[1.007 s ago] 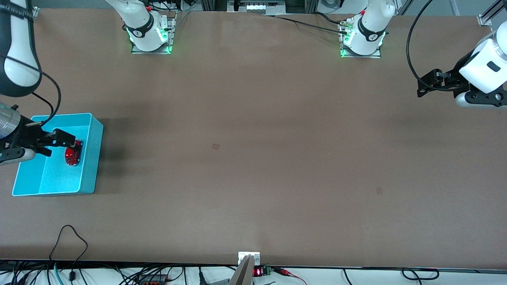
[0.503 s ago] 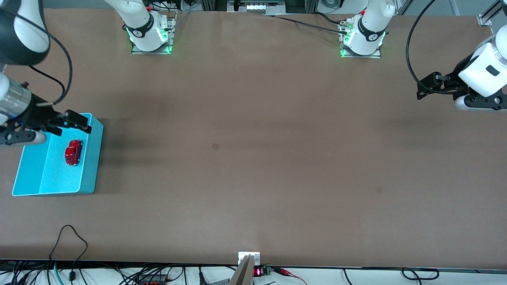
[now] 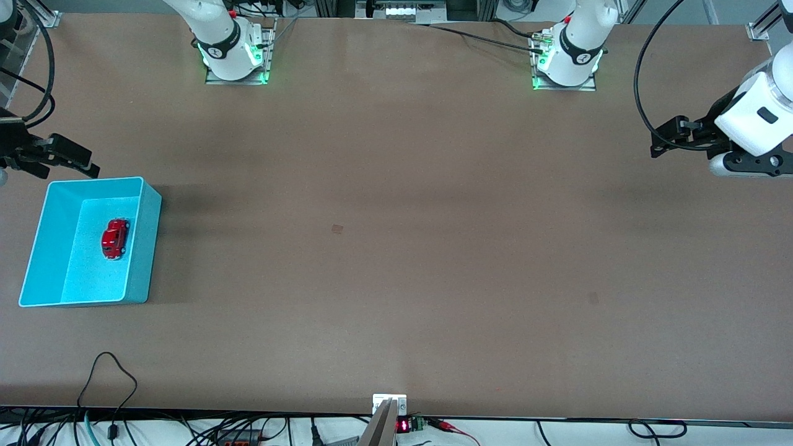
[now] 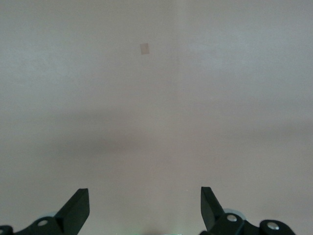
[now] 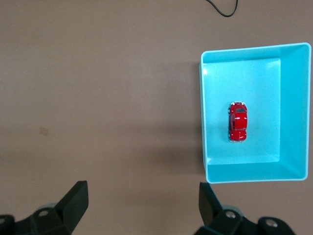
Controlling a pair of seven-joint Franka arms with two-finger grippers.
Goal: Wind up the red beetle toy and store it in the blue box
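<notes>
The red beetle toy (image 3: 115,238) lies on the floor of the blue box (image 3: 137,248), resting on its wheels, touched by neither arm. The box stands on the surface (image 3: 396,248) at the right arm's end, near that edge. The right gripper (image 3: 59,158) hangs above the surface just beside the box's rim, jaws spread wide and empty. The left gripper (image 3: 666,137) waits above the left arm's end of the surface, jaws likewise wide, holding nothing.

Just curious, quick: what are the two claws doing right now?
Left gripper: open, holding nothing.
Right gripper: open, holding nothing.
</notes>
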